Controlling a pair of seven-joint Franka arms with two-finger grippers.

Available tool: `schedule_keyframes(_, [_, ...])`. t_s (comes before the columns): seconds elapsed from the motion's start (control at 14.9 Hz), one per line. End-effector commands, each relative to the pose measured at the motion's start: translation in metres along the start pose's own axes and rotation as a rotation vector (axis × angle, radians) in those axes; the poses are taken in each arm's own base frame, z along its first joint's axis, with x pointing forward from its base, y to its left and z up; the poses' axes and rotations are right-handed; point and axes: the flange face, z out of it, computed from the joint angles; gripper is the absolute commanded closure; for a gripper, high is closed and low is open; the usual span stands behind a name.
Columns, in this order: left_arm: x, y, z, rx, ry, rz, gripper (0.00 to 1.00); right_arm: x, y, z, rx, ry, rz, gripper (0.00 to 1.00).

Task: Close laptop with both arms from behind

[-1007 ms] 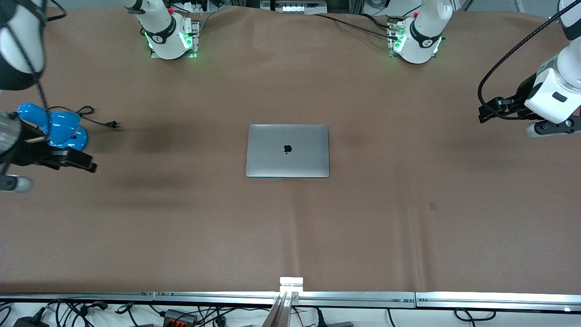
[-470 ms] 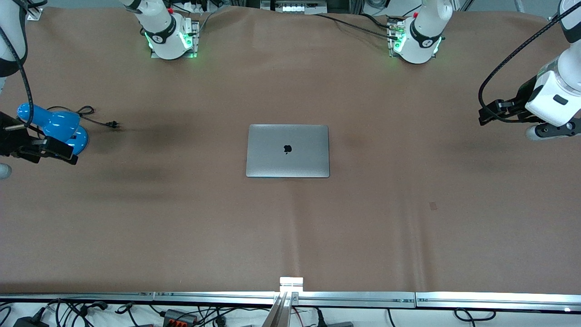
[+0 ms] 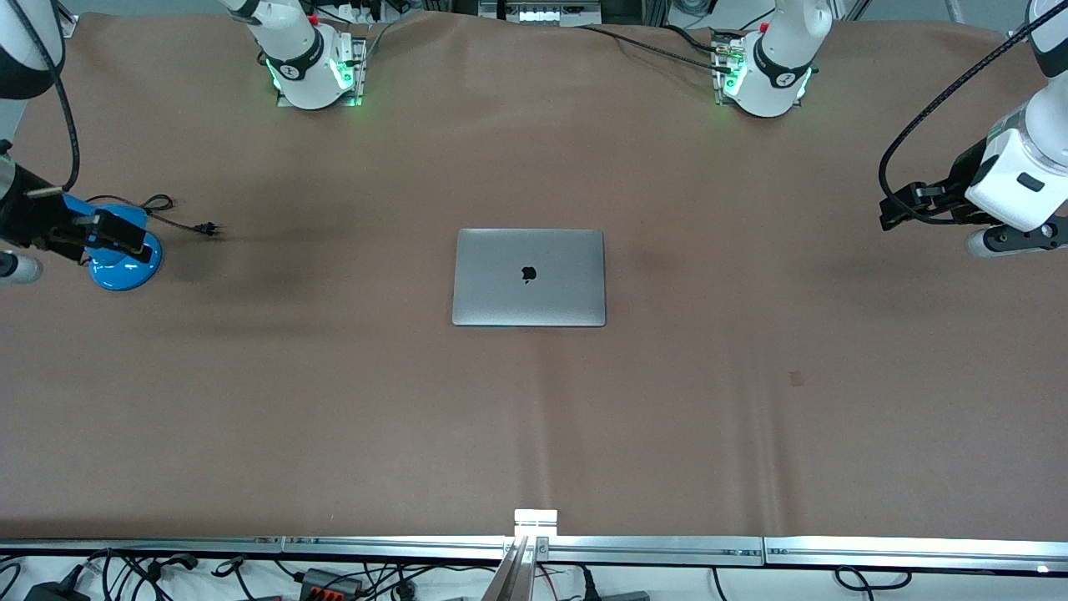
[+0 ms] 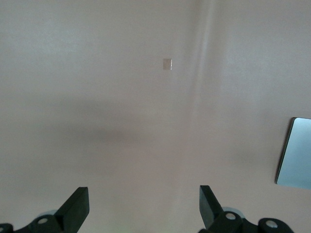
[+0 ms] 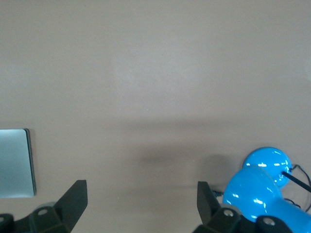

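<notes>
The space-grey laptop (image 3: 529, 277) lies in the middle of the table with its lid down flat and the dark apple logo facing up. My left gripper (image 3: 897, 209) hangs open and empty over bare table at the left arm's end. In the left wrist view (image 4: 142, 194) its fingers stand wide apart and a corner of the laptop (image 4: 295, 153) shows. My right gripper (image 3: 125, 236) is open and empty over the blue lamp at the right arm's end. The right wrist view (image 5: 141, 187) shows it with the laptop's edge (image 5: 17, 162) in sight.
A blue desk lamp (image 3: 125, 267) stands at the right arm's end, its black cable and plug (image 3: 179, 219) lying toward the laptop. It also shows in the right wrist view (image 5: 262, 184). A small tape mark (image 3: 796, 378) lies on the brown cover. A metal rail (image 3: 534, 547) runs along the table's near edge.
My right gripper has swung toward the arms' bases and now hangs over the blue lamp. My left gripper has barely moved. The laptop has not moved.
</notes>
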Motion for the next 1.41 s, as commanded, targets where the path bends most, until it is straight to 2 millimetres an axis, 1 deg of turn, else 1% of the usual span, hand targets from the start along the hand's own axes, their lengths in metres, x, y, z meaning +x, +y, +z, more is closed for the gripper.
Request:
schedule_keyframes(0.0, [0.002,-0.001,-0.005,-0.01,-0.005,-0.011,0.0,-0.025,0.0,-0.004,-0.018,0.02,-0.023,0.0])
schedule_keyframes(0.34, [0.002,-0.001,-0.005,-0.01,-0.005,-0.011,0.0,-0.03,0.001,-0.006,-0.022,0.0,-0.033,0.0])
schedule_keyframes(0.47, [0.002,-0.002,-0.005,-0.011,-0.005,-0.013,0.0,-0.036,0.001,-0.013,-0.021,-0.003,-0.036,0.0])
schedule_keyframes(0.74, [0.003,-0.006,-0.003,-0.01,-0.012,-0.018,0.0,-0.037,0.001,-0.011,-0.021,-0.022,-0.036,0.0])
schedule_keyframes(1.34, [0.002,-0.005,-0.004,-0.011,-0.013,-0.017,0.0,-0.038,0.001,-0.012,-0.021,-0.021,-0.063,0.0])
